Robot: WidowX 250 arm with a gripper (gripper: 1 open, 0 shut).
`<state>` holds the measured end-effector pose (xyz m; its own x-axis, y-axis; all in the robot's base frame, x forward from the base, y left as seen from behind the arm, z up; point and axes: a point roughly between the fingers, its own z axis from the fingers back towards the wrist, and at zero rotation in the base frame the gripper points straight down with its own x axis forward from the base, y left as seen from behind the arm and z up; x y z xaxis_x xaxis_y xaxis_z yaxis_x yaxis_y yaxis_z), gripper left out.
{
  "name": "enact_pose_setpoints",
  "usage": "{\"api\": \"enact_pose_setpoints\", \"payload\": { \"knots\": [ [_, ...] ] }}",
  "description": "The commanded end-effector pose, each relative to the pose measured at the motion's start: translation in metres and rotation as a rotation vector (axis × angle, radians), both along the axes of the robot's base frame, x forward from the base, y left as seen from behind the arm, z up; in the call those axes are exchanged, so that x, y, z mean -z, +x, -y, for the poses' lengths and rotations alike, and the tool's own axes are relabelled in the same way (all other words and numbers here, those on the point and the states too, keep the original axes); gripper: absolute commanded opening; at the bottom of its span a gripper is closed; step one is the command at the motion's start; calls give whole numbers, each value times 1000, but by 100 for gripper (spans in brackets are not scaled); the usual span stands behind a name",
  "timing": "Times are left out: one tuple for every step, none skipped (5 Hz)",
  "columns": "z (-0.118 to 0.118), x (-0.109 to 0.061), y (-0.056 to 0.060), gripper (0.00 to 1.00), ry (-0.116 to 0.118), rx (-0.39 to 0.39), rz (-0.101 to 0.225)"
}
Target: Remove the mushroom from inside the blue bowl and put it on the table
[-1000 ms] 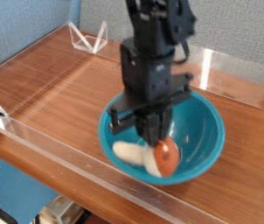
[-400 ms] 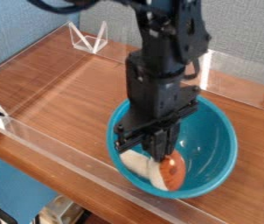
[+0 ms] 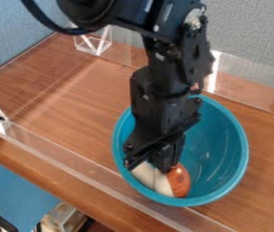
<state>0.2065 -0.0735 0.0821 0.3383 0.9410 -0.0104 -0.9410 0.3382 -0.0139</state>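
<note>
Pincer (image 3: 164,163) of the black robot arm (image 3: 170,91) points down into the blue bowl (image 3: 230,149), at the lower right of the centre; its tips are pressed together. The mushroom (image 3: 179,180) is inside the bowl, just beside these tips, with its orange-brown cap to the right and its white stem to the left. The table (image 3: 67,98) has reddish-brown wood grain, and a clear low wall (image 3: 73,166) crosses the lower left. A white wire-like piece (image 3: 93,42) stands at the upper left. Behind is a grey textured wall (image 3: 255,36), and blue floor (image 3: 21,195) shows at the lower left.
</note>
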Motion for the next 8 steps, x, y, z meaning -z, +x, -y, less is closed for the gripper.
{"api": "enact_pose_setpoints", "payload": {
  "knots": [
    [-8, -15, -1, 0, -8, 6, 14],
    [-21, -33, 3, 0, -33, -54, 26],
    [-42, -43, 5, 0, -40, -139, 33],
    [-71, -50, 9, 0, -56, -119, 17],
    [-102, -56, 12, 0, -52, -83, 16],
    [-106, -58, 16, 0, -57, 2, 7],
    [-90, -58, 13, 0, -46, 14, 5],
    [-67, -60, 9, 0, -43, 52, 1]
  ]
}}
